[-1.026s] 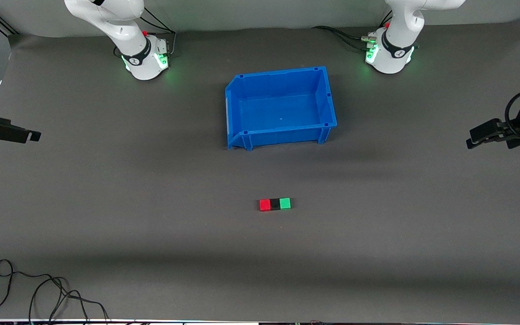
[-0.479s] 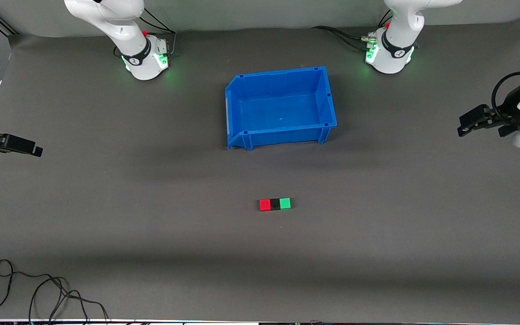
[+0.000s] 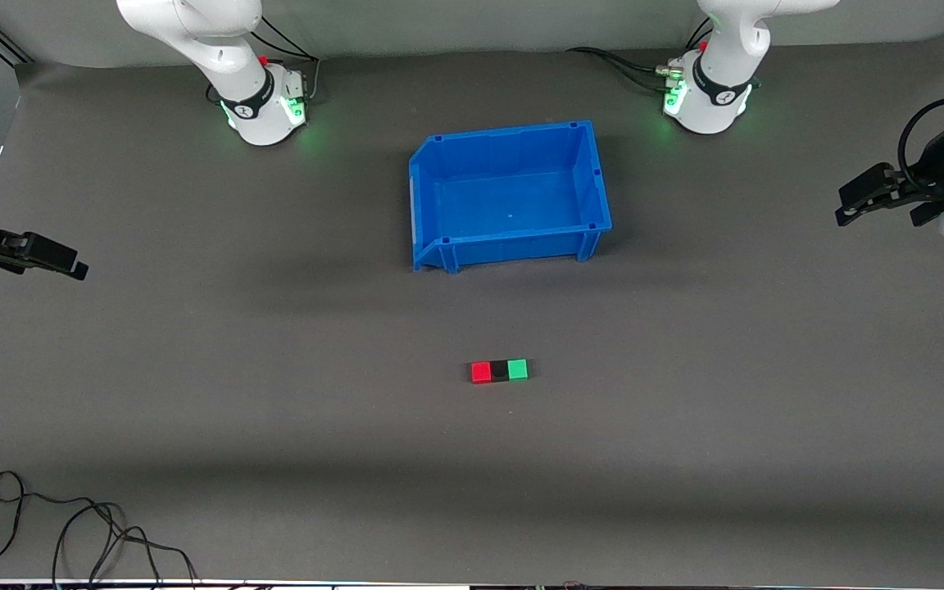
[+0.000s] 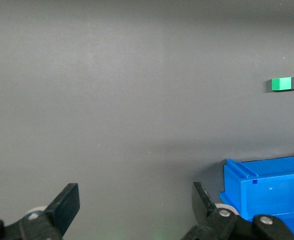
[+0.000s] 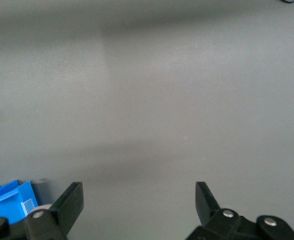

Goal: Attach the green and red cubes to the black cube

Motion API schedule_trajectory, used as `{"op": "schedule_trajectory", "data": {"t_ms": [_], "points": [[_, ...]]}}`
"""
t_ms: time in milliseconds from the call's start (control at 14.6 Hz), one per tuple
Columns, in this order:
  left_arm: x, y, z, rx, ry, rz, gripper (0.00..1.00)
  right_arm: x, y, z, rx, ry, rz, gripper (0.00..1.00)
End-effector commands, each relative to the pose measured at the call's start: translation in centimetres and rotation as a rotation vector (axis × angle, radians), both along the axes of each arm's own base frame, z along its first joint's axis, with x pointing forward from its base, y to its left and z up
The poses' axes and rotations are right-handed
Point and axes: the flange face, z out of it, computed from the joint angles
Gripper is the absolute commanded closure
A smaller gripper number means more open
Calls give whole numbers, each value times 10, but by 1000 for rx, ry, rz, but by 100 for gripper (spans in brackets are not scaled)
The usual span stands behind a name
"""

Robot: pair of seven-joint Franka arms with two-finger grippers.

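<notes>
Three cubes in a single row on the grey table (image 3: 193,393), nearer to the front camera than the blue bin (image 3: 509,246) and well apart from it: the red cube (image 3: 481,372) toward the right arm's end, the black cube (image 3: 500,370) in the middle, the green cube (image 3: 518,369) toward the left arm's end. Each coloured cube touches a face of the black one with no visible gap, so the attachment appears complete; whether the joints hold cannot be told from the views, and nothing further seems left beyond parking the arms. The bin is empty. The left gripper (image 3: 849,211) is over bare table at the left arm's end, well apart from the bin and the row; its fingers stand wide apart and hold nothing, as the left wrist view confirms (image 4: 136,202). The right gripper (image 3: 79,269) is over bare table at the right arm's end, likewise well clear of the bin, fingers spread wide and empty (image 5: 139,200). Both arms are held out sideways with the grippers pointing down at the table.
</notes>
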Motion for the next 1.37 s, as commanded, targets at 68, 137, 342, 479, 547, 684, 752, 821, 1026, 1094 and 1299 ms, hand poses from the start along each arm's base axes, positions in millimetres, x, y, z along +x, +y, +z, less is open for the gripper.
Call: {"op": "schedule_trajectory", "data": {"t_ms": [68, 137, 342, 479, 547, 684, 752, 821, 1026, 1094, 1299], "points": [[-14, 2, 12, 14, 60, -4, 0, -14, 10, -1, -26, -17, 42, 1], [-16, 3, 13, 16, 72, -9, 0, -15, 18, -3, -27, -13, 58, 1], [-18, 1, 12, 35, 85, -18, 0, -22, 27, -5, -66, -4, 83, 1], [-21, 0, 12, 56, 101, -48, 0, -22, 29, -6, -67, -1, 83, 1], [-21, 1, 12, 55, 105, -61, 0, -22, 30, -6, -62, 0, 83, 1], [-20, 0, 12, 54, 100, -47, 0, -20, 33, -7, -61, 0, 89, 1], [-18, -2, 12, 55, 90, -47, 0, -20, 33, -7, -61, 0, 89, 1], [-18, -2, 12, 55, 87, -47, 0, -21, 33, -7, -60, 1, 89, 1], [-15, -3, 8, 57, 83, -47, 0, -21, 33, -6, -60, 1, 90, 1], [-15, -3, 8, 56, 84, -50, 0, -21, 33, -6, -59, 3, 90, 1], [-11, -1, 5, 77, 84, -50, 0, -21, 32, -7, -57, 4, 88, 1]]}}
